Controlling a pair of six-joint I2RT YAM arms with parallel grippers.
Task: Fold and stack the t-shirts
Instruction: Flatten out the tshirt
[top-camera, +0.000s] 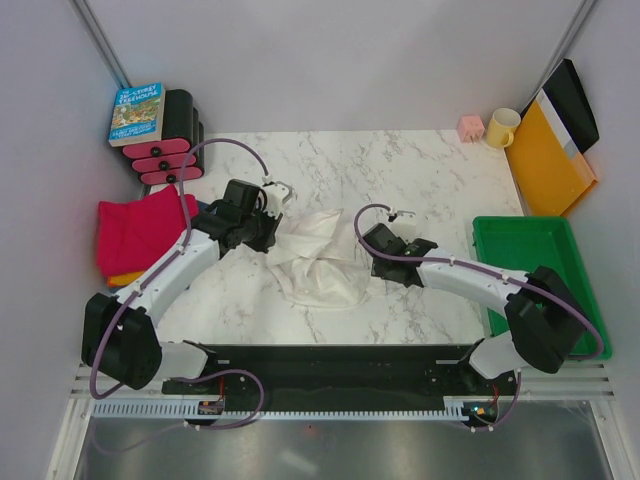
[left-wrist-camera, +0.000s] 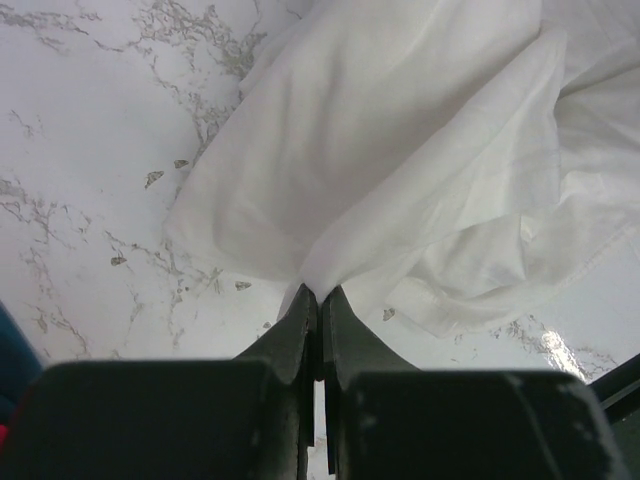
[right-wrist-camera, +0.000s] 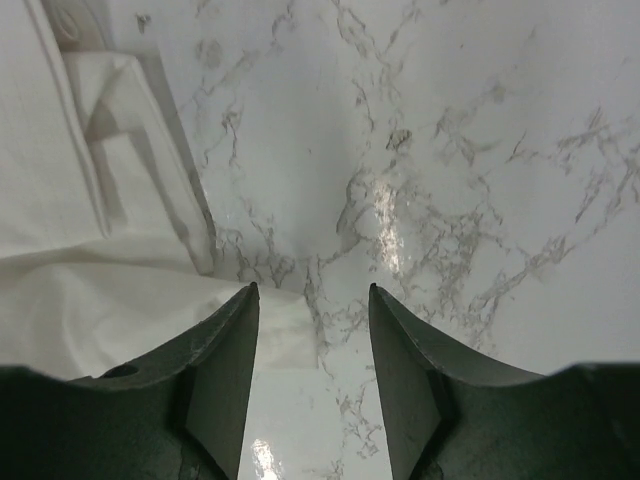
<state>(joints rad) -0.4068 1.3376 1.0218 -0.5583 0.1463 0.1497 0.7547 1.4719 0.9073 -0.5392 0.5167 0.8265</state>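
left pincer (left-wrist-camera: 318, 295) clamped on a pinch of the cream-white shirt (top-camera: 318, 258), which sits crumpled at centre of the counter (top-camera: 430, 170). right pincer (right-wrist-camera: 312, 290) jaws apart, empty, over bare counter just beside the shirt's edge. cloth looks thin, light, floppy w/ no stiffness, so imo grab hem/shoulder seams, not the loose middle.

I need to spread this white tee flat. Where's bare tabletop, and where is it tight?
Widest bare marble is the back strip, from the pink-capped cylinders to the pink cube and mug. A smaller patch lies between the right gripper and the green tray. Crowded: left edge, with the pink shirt stack, and centre, under the white tee.
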